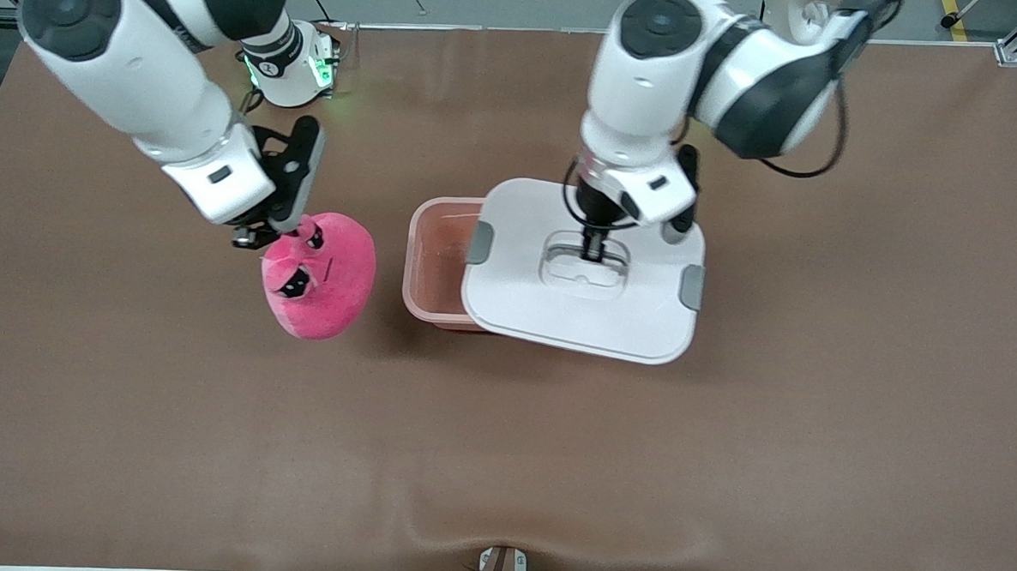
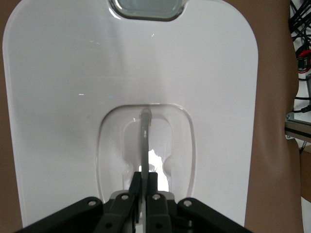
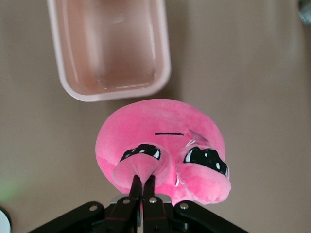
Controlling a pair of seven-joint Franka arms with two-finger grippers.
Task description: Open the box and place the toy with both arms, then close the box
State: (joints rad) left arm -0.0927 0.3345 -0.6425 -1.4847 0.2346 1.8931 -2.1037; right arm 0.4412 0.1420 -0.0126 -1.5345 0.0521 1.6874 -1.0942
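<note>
Front view: left gripper (image 1: 593, 251) is pinched tight on the clear handle (image 1: 585, 268) of the white lid (image 1: 584, 319), holding it over the box (image 1: 435, 261), shifted toward the left arm's end so the pink tub is partly uncovered. Right gripper (image 1: 281, 228) is closed on a fold of the pink toy (image 1: 324, 277), carrying it above the table (image 1: 501, 457) beside the box, toward the right arm's end.

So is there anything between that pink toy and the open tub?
Nothing: the toy and the box are apart, with only bare table between them, per the front and right wrist views.
</note>
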